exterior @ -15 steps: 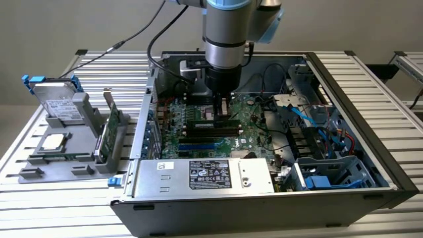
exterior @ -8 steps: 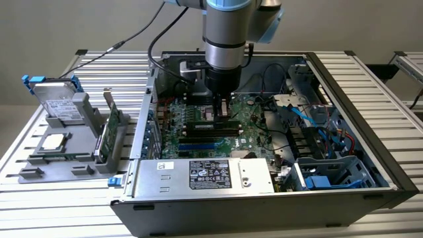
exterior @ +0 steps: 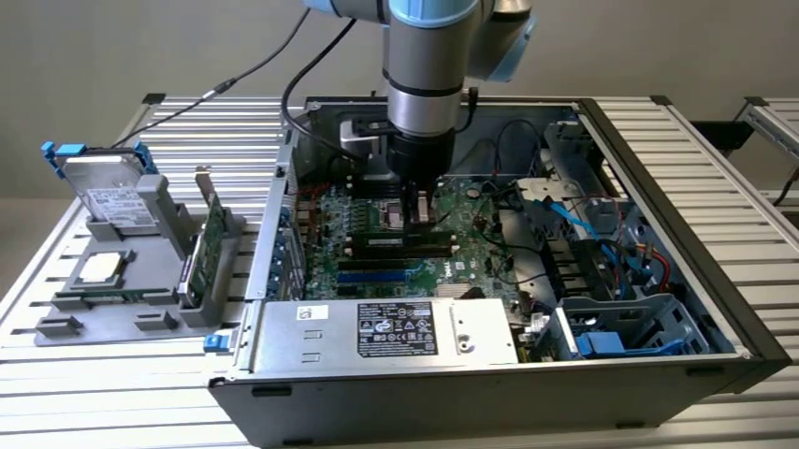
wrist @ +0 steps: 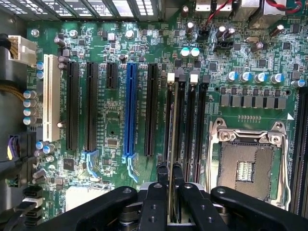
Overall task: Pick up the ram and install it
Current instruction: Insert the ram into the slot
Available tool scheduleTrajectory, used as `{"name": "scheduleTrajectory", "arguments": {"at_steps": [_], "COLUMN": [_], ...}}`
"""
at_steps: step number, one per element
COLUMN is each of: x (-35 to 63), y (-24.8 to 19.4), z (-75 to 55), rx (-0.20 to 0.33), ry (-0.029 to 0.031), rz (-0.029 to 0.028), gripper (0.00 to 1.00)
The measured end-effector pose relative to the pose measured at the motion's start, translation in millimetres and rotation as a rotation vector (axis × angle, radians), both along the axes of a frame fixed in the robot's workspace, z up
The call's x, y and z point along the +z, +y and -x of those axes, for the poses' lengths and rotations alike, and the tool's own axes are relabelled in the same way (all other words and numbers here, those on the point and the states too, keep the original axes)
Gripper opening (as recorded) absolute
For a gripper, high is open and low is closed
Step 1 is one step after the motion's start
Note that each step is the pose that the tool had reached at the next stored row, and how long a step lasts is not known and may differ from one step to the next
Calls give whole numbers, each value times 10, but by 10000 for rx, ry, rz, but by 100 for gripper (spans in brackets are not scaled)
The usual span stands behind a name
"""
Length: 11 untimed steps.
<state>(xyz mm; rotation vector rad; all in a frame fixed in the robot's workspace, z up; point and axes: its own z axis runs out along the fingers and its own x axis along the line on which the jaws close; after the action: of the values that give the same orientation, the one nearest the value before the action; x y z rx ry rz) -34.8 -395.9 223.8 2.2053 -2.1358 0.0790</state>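
1. Hanging straight down into the open computer case (exterior: 699,215), the arm is holding its gripper (exterior: 418,213) low over the motherboard (exterior: 362,257), near the middle of the case.
2. The gripper is clenching the ram (wrist: 172,139). In the wrist view the two black fingers (wrist: 156,202) are pinching a thin board seen edge-on, one finger on each face.
3. The ram is standing on edge and running in line with the black memory slots (wrist: 191,125). It is sitting over the slots on the side away from the processor socket (wrist: 248,166). Whether it is touching or seated in a slot is not showing.
4. The memory slots are lying between the empty processor socket and a row of long expansion slots, among them a blue slot (wrist: 129,110) and a white slot (wrist: 48,103).
5. In the exterior view, a silver power supply (exterior: 387,332) with a black label is sitting at six o'clock from the gripper, against the case's near wall.
6. Blue drive cages (exterior: 624,327) and loose cables are occupying the case at about four o'clock from the gripper.
7. Outside the case, at nine o'clock from it, a grey holder (exterior: 125,313) is resting on the slatted table (exterior: 125,402). The holder is carrying:
   - a silver hard drive (exterior: 112,196) standing at its far end
   - a green card (exterior: 212,238) standing on edge nearest the case
   - a small square chip (exterior: 107,268) lying flat
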Motion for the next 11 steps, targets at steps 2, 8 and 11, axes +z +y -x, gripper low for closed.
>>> {"name": "scheduleTrajectory", "arguments": {"at_steps": [2,8,11], "x": [-12,-13,-18], "y": [0,0,0], "z": [1,0,-3], "rx": [-1,0,0], "ry": [13,34,36], "rz": [7,20,19], "gripper": [15,15,15]}}
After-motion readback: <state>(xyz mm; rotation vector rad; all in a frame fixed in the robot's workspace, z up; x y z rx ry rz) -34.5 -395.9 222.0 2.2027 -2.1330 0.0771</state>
